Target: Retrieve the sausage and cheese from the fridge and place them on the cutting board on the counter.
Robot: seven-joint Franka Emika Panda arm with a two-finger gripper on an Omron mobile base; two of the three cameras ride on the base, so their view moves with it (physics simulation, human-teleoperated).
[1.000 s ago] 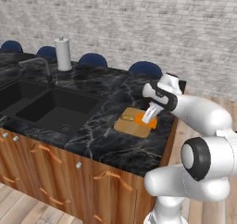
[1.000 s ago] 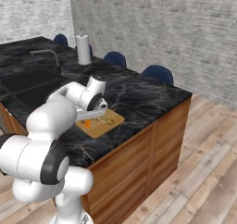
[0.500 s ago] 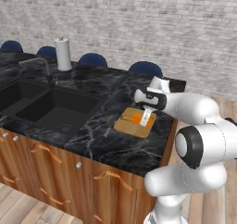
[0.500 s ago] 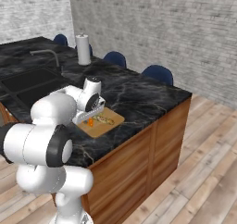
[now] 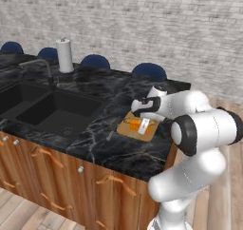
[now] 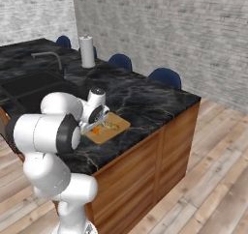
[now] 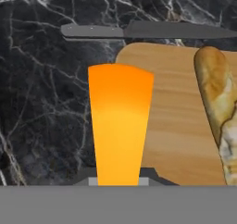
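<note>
From the left base view, the counter (image 5: 102,143) is black stone with white veins, set on brown wooden cabinets with curved handles. Furthest left sits an inset dark sink (image 5: 52,112) with a thin bent faucet (image 5: 40,67), and behind it one upright white paper-towel roll (image 5: 65,56). Four rounded dark-blue chair backs (image 5: 149,71) line the far edge before a pale brick wall. To the right lies one tan wooden cutting board (image 5: 129,128), rectangular with rounded corners.

The gripper (image 5: 144,125) hangs over the board, its jaws clamped on the cheese (image 5: 136,124), a smooth bright orange wedge. In the hand view the cheese (image 7: 120,126) rises from between the finger tips, widening away from the hand, its far part over the board's edge (image 7: 176,121); whether it rests on the wood cannot be told.

On the board to the right lies the sausage (image 7: 214,91), here a mottled tan rounded cylinder. Beyond the board one flat knife (image 7: 148,31) with a grey and darker half rests on the marble. In the right base view the sausage (image 6: 112,126) lies just beside the cheese (image 6: 96,130).
</note>
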